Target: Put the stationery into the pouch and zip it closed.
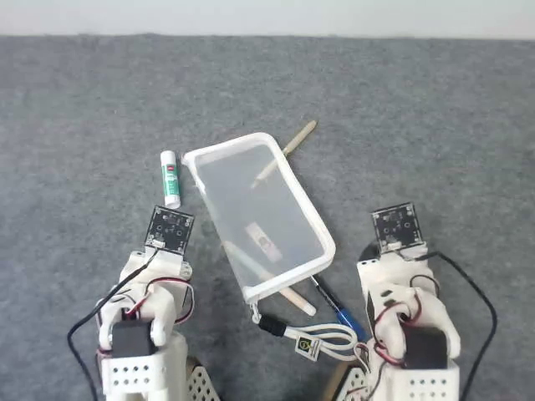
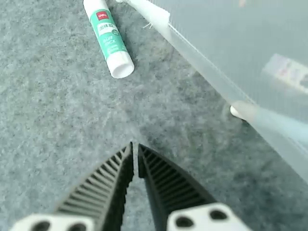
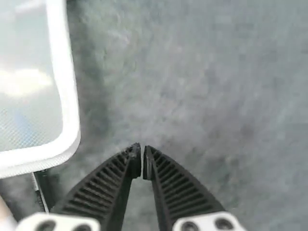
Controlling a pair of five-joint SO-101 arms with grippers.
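Pouch (image 1: 259, 219) lies slantwise mid-surface between the arms; soft, light and slippery, it is probably best taken by its stiffer white rim. Glue stick (image 1: 170, 179), rigid but apt to roll, lies just left of it, slightly far of the left fingers (image 2: 108, 185), clenched on nothing. Right fingers (image 3: 113, 180), likewise clenched and empty, hover just right of the pouch's near corner.

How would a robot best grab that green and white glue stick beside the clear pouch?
Probably around the middle of the green and white glue stick, from straight above, closing across its narrow width. It lies flat on the grey carpet, apart from the translucent white-edged pouch, so both long sides are free. The shut left gripper is nearest.
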